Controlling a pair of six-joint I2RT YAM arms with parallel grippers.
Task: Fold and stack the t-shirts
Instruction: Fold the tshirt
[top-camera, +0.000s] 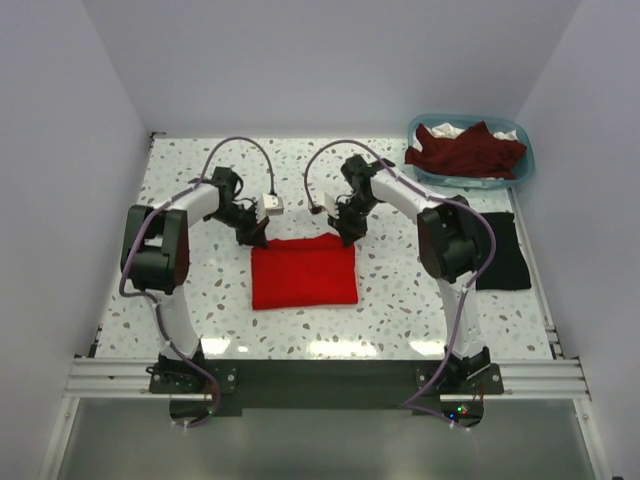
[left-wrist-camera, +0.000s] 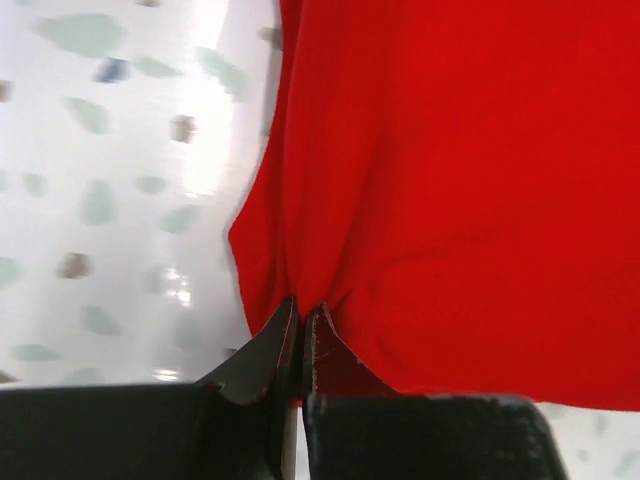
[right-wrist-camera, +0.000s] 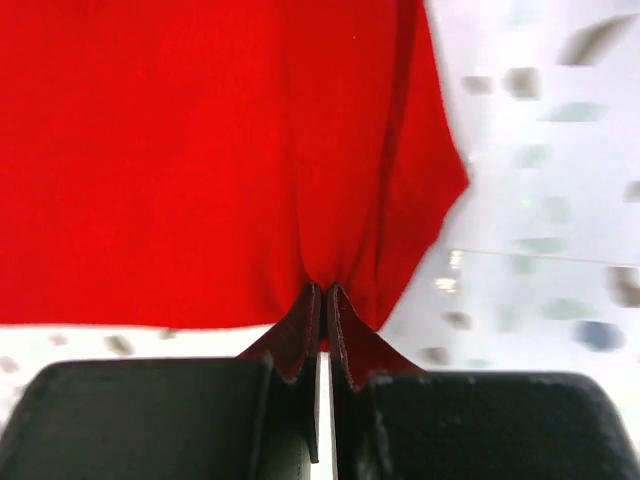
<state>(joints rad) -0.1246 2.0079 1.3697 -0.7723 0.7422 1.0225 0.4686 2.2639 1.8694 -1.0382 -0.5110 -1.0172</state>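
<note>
The bright red t-shirt (top-camera: 303, 273) lies folded into a rectangle at the table's middle. My left gripper (top-camera: 254, 240) is shut on its far left corner, seen pinched in the left wrist view (left-wrist-camera: 301, 306) with the red cloth (left-wrist-camera: 450, 180) bunched at the tips. My right gripper (top-camera: 349, 236) is shut on its far right corner; in the right wrist view (right-wrist-camera: 325, 290) the red cloth (right-wrist-camera: 200, 150) puckers at the tips. A black t-shirt (top-camera: 500, 250) lies folded at the right. A dark maroon t-shirt (top-camera: 466, 150) is heaped in the basket.
The light blue plastic basket (top-camera: 526, 165) stands at the far right corner, with some white cloth under the maroon one. The speckled table (top-camera: 180, 160) is bounded by white walls at left, back and right. The metal rail (top-camera: 320, 375) runs along the near edge.
</note>
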